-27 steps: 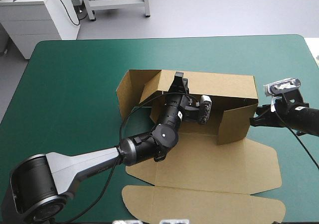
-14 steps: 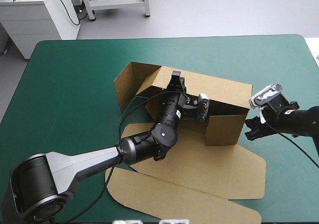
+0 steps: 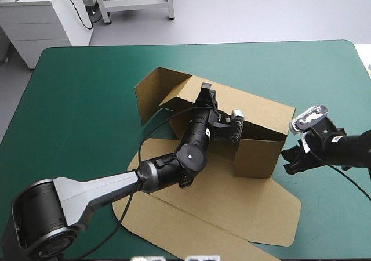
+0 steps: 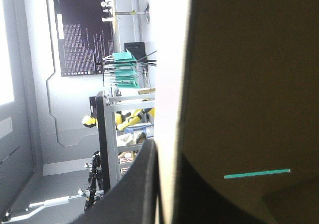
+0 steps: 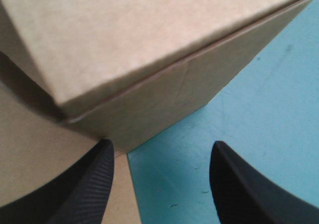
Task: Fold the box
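**A:** Reading the board first: what did the box give you?

**B:** Plain brown on every face you had in view, inside and out.

**A:** And where did it sit?

**B:** Near the middle of your teal-green cover, turned slantwise to the table's edges. Its far wall and right wall stood raised. A left flap stood up at the far left corner, angled outward. The lid panel lay flat on the cover toward the near edge.

**A:** What was in the tray?

**B:** Your left gripper. Its arm reached in over the low near side. The black fingers were clamped on the near edge of the top panel, and the left wrist view showed the sheet pinched between them.

**A:** The right gripper?

**B:** Outside the box, just beside its near right corner, over the cover. Its fingers stood well apart, with the corner right ahead of the gap. Whether either finger touched the board, you could not have told
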{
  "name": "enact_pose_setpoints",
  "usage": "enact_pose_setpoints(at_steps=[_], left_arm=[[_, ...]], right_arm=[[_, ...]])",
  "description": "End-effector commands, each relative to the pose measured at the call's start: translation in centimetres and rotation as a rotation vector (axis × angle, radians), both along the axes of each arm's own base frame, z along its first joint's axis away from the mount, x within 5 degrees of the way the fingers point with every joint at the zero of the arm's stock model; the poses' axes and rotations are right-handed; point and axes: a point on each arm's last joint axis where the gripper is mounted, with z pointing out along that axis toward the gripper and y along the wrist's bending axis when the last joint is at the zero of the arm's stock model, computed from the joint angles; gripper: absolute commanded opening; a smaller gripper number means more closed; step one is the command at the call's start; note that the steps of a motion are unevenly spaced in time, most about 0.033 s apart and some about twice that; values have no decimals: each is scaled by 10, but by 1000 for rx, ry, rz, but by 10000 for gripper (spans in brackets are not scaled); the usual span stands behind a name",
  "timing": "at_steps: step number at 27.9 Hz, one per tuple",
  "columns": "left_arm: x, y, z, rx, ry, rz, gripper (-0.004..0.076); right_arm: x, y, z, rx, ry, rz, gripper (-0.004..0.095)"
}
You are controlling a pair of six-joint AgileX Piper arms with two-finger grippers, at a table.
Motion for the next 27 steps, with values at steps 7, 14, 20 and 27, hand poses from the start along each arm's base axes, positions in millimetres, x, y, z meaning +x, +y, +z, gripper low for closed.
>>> enact_pose_setpoints(at_steps=[7, 14, 20, 27], left_arm=[[-5, 1, 28, -53, -64, -21, -8], [-5, 0, 27, -54, -60, -30, -8], [-9, -4, 27, -56, -51, -56, -8], [-17, -10, 27, -56, -50, -84, -8]], right_arm=[[-7, 7, 14, 95, 15, -12, 539], [11, 9, 2, 185, -43, -59, 540], [29, 2, -15, 228, -116, -196, 539], [46, -12, -5, 240, -312, -375, 452]])
